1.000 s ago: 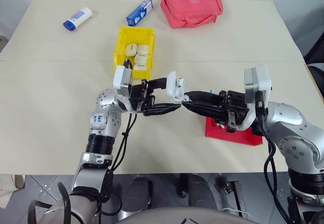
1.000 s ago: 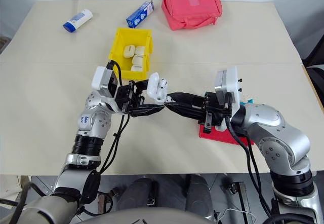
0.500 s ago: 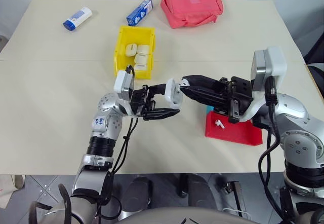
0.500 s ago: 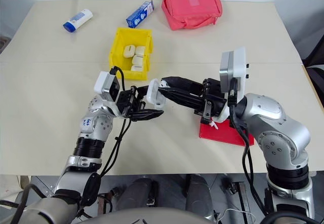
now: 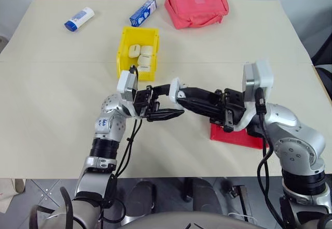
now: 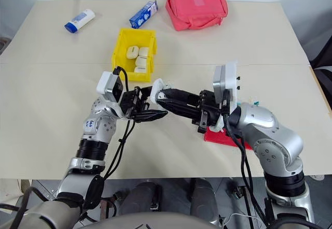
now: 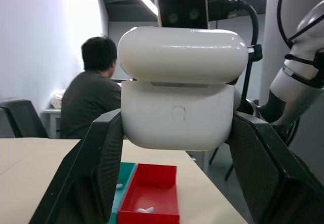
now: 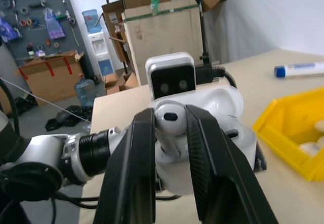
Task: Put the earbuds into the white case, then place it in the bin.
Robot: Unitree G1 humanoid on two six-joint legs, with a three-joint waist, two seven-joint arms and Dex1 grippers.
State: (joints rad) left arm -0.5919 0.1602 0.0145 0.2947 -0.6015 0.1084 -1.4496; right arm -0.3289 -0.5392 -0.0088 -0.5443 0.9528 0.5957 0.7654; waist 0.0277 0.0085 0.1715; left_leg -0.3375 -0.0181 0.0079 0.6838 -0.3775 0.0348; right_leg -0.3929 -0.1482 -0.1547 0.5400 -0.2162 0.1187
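- Since half a second ago, the right gripper [image 5: 180,91] has shifted slightly and still reaches level across to the left gripper [image 5: 176,102].
- The left arm stays bent over the beige table [image 5: 62,110], forearm raised, its black fingers clamped on the small glossy white earbud case [image 7: 177,112], lid ajar.
- The right gripper's fingers are nearly closed on one tiny glossy white earbud [image 8: 167,118], at the case opening.
- Another earbud [image 7: 145,210] lies in the shallow red tray [image 5: 244,137].
- The bright yellow plastic bin [image 5: 136,53] sits beyond the grippers and holds cream rounded cases [image 5: 144,58].
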